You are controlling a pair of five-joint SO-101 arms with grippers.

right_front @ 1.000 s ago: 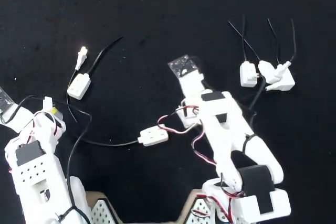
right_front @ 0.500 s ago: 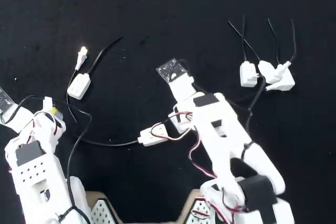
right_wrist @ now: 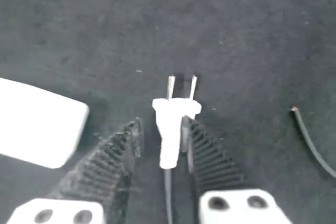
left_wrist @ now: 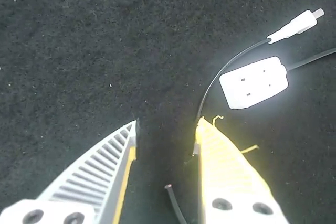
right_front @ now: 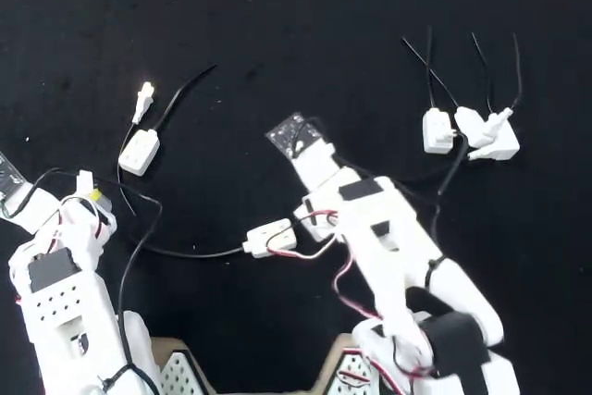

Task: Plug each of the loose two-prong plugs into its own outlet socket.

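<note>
Right fingers (right_wrist: 210, 153) ajar around plug (right_wrist: 173, 119)

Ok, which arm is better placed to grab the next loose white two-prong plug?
Right. The right gripper straddles a white two-prong plug, with a white rectangular outlet socket beside it; the left gripper hangs open and empty.

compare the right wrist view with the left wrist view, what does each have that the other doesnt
Right wrist view: a two-prong plug at the right gripper, prongs pointing away from it, and a white block off to one side. Left wrist view: the left gripper, open and gripping nothing, with a slotted socket and a loose plug beyond it. Shared: the black table and some black cord.
</note>
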